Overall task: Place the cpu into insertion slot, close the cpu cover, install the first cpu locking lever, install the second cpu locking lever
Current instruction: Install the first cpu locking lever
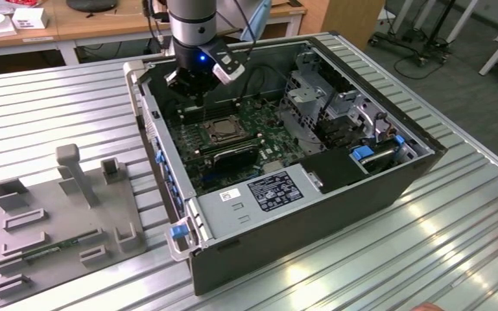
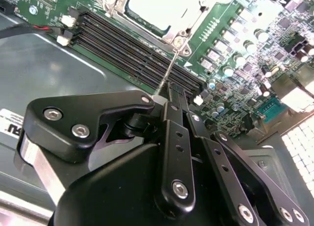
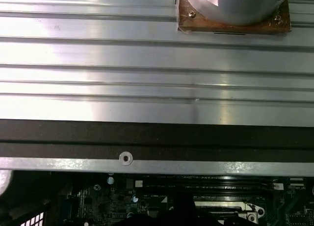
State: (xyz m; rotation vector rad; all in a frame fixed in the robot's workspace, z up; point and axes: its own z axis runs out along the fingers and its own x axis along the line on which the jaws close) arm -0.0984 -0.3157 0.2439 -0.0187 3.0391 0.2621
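Observation:
My gripper (image 1: 195, 98) hangs inside the open computer case, just behind the insertion slot (image 1: 220, 127) on the green motherboard (image 1: 262, 139). In the second wrist view the silvery cpu cover (image 2: 169, 34) lies flat on the slot, and a pale plate, the cpu (image 2: 154, 5), shows in its cut-out. A thin metal locking lever (image 2: 172, 64) slants from the slot's corner to the tips of my gripper (image 2: 164, 94). The fingers are shut, and the lever's end touches them. It is not pinched between them. The slot's rim (image 3: 226, 205) also shows in the first wrist view.
Long black memory slots (image 2: 132, 49) run beside the slot, under my fingers. A drive cage and brackets (image 1: 336, 110) fill the case's right in the exterior view. A grey fixture plate (image 1: 59, 220) lies on the ribbed metal table (image 1: 456, 246) at the exterior view's left.

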